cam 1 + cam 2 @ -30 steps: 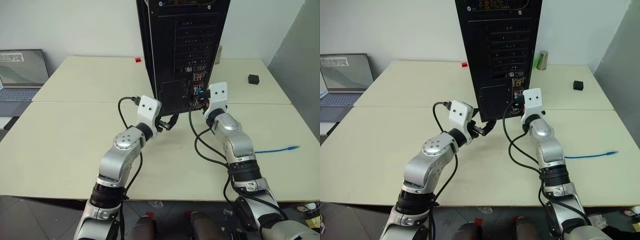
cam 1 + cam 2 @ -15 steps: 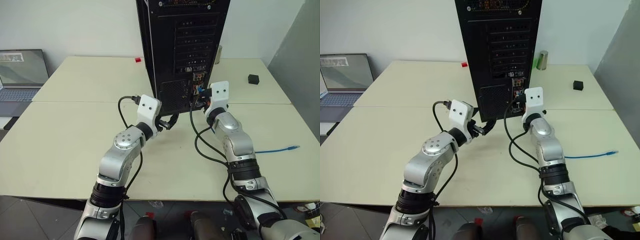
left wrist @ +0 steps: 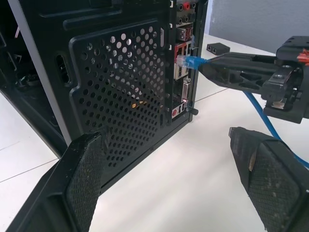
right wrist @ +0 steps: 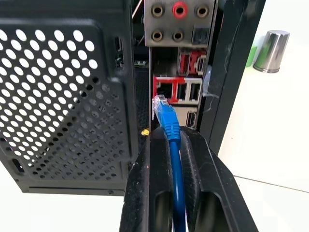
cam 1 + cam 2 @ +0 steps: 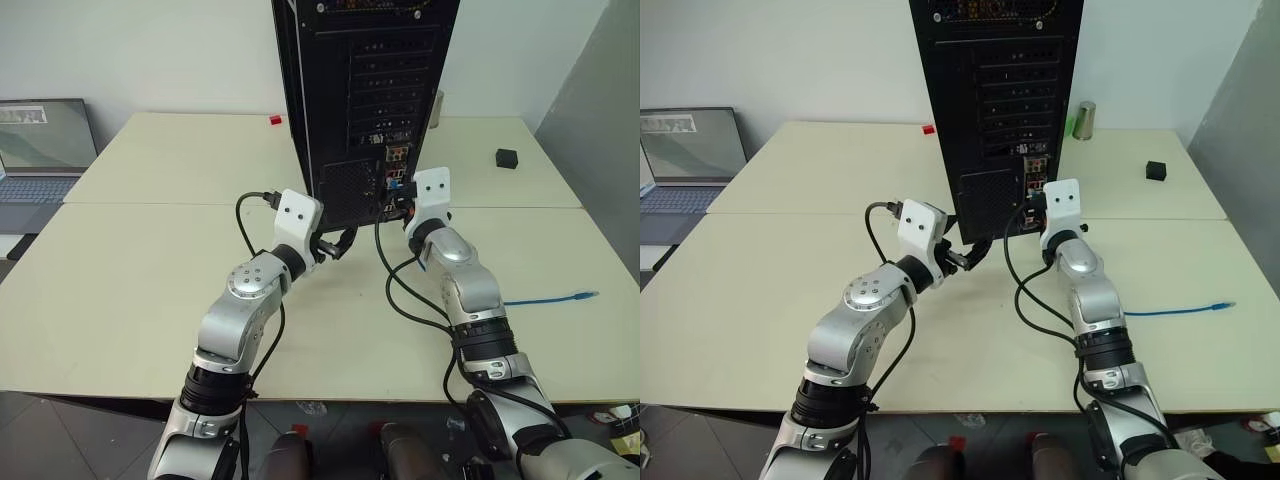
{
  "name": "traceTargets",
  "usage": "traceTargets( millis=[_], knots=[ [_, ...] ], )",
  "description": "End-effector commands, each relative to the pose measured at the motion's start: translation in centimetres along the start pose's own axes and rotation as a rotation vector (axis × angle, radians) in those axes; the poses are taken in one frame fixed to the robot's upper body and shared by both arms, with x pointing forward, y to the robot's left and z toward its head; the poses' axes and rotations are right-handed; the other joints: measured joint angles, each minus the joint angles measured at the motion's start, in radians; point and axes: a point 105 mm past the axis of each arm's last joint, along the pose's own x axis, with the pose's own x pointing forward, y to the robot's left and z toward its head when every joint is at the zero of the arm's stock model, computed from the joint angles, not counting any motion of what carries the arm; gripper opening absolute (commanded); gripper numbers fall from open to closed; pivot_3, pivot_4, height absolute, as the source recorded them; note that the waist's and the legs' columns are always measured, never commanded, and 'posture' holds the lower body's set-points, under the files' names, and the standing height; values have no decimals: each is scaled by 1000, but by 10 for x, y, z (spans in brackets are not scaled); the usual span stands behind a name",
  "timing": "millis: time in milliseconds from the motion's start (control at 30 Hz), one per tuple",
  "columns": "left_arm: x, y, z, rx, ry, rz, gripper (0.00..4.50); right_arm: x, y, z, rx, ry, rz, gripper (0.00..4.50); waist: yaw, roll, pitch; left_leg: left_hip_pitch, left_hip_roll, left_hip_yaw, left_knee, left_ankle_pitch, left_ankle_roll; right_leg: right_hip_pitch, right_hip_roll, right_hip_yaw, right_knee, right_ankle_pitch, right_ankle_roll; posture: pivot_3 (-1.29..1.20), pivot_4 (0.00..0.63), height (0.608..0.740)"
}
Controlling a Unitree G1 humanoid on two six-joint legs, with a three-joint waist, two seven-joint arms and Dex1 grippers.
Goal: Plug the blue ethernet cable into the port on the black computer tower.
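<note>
One blue ethernet cable (image 4: 170, 126) pinched in right fingers (image 4: 205, 164), one black computer tower (image 3: 116, 82) (left fingers (image 3: 84, 179) wide).

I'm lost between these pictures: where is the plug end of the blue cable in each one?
Left eye view: the plug sits at the tower's rear sockets, ahead of the right tool.
Right eye view: same spot, mostly hidden by the white wrist.
Left wrist view: it points at the sockets.
Right wrist view: it sticks out between the fingers.
Shared landmark: the mesh grille.
</note>
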Motion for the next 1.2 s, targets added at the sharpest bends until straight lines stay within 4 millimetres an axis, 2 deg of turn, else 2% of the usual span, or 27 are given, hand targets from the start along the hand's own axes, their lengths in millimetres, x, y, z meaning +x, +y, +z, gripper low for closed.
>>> traceTargets(
  millis=[33,633,867,1200],
  knots=[
    [-1,4,12,24,-40,14,4168,2,-1,29,16,-109,-11,0,-1,0,0,0,0,0,0,0,0,0,0,0,0,0,0,0,150,740],
    [-1,5,14,32,-41,12,4168,2,-3,39,22,-145,-34,0,-1,0,0,0,0,0,0,0,0,0,0,0,0,0,0,0,150,740],
    [-1,5,14,34,-41,10,4168,1,-1,49,51,-173,-27,0,-2,0,0,0,0,0,0,0,0,0,0,0,0,0,0,0,150,740],
    [-1,5,13,33,-39,8,4168,0,-2,44,77,-152,-35,0,-3,0,0,-2,0,-1,-1,0,0,-1,0,0,-2,0,0,0,150,740]
  ],
)
